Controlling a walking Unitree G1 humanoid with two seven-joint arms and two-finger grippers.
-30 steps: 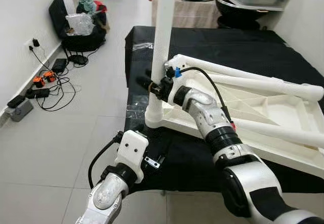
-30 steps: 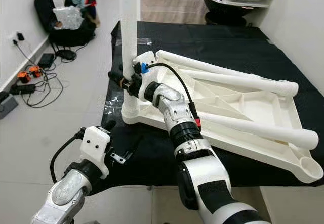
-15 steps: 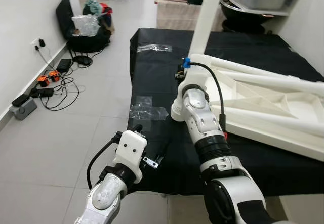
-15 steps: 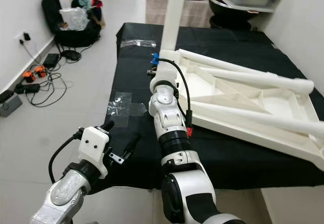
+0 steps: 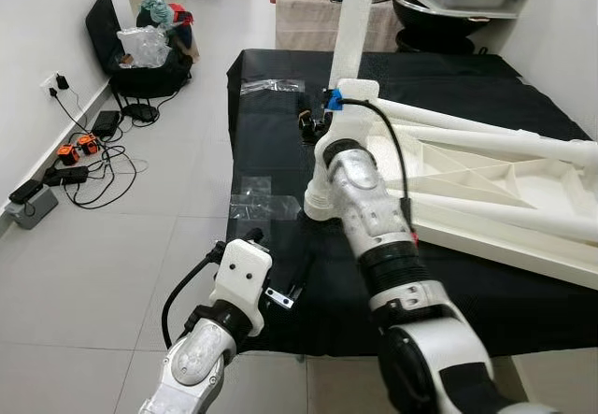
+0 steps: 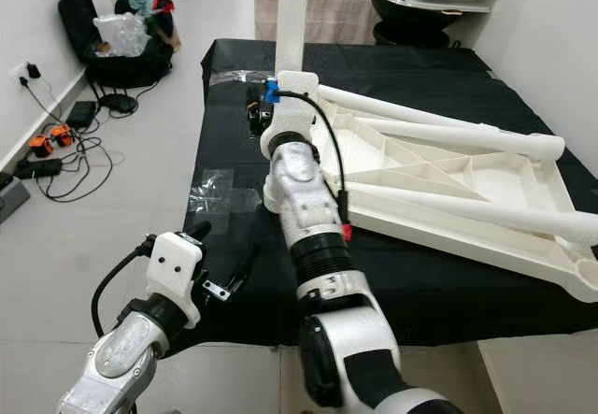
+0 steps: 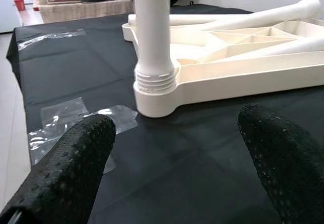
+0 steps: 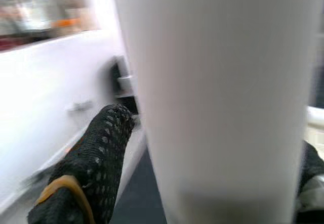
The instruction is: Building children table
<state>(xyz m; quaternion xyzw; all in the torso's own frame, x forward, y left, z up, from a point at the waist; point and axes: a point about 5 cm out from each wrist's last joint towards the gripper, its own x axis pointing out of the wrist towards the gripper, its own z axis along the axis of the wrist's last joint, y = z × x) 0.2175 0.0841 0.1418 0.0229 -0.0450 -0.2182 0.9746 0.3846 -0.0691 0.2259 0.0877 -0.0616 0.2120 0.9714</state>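
Observation:
A white children's table (image 5: 495, 180) lies upside down on a black cloth. One white leg (image 5: 350, 21) stands upright in the near-left corner socket (image 7: 154, 90). Three more legs (image 6: 439, 134) lie along the ribbed underside. My right gripper (image 5: 313, 129) is at the upright leg a little above the socket, and my forearm hides the leg's lower part. In the right wrist view the leg (image 8: 217, 97) sits between the two black fingers (image 8: 96, 163), which stand open around it. My left gripper (image 7: 177, 148) hangs low at the cloth's front edge, open and holding nothing, facing the socket.
Patches of clear tape (image 5: 266, 199) stick to the cloth near the socket. Cables and a power strip (image 5: 84, 152) lie on the tiled floor at the left wall, with bags (image 5: 149, 49) further back. A dark basin and a storage box (image 5: 448, 3) stand behind the table.
The head view has shifted. My right forearm has swung from the right of the upright leg to in front of it, staying at the leg. The left arm has held its place.

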